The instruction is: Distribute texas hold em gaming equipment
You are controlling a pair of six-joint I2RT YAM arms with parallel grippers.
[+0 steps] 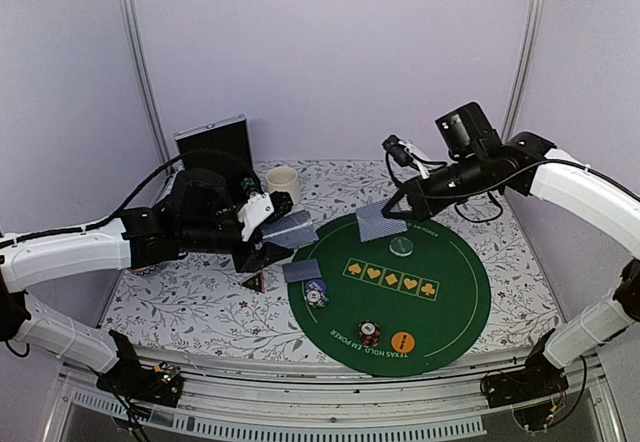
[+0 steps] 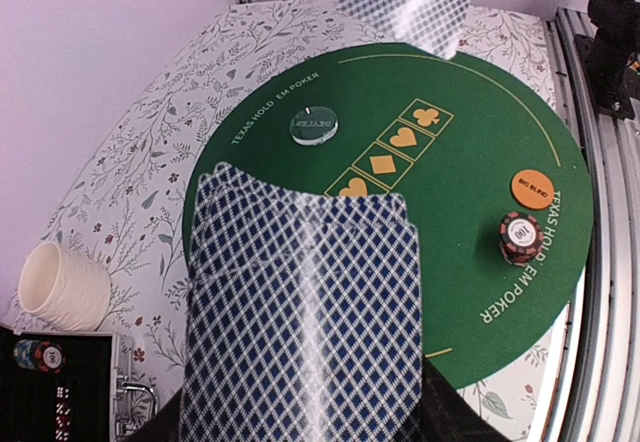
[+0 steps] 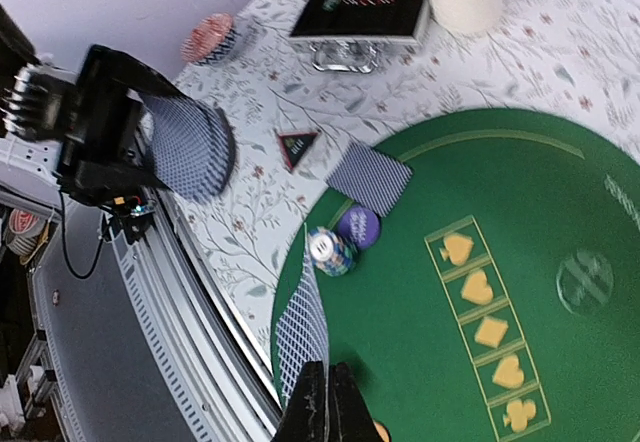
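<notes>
My left gripper (image 1: 270, 220) is part open around a fan of grey-blue-backed playing cards (image 2: 300, 312), held above the table left of the green mat (image 1: 450, 292). My right gripper (image 3: 327, 394) is shut on a single card (image 3: 303, 337), held over the mat's far edge (image 1: 380, 224). On the mat lie a blue-white chip stack (image 1: 316, 292) beside a purple disc (image 3: 358, 226), a face-down card (image 1: 300, 270), a pale green chip (image 1: 401, 246), a dark red stack (image 1: 370, 334) and an orange disc (image 1: 403, 342). The black-red triangular token (image 1: 255, 282) lies on the cloth.
A cream mug (image 1: 283, 182) and an open silver-edged black case (image 1: 215, 147) stand at the back left. A red-blue patterned bowl (image 3: 210, 37) sits on the cloth near the case. The table's metal front rail (image 1: 330, 402) runs below the mat.
</notes>
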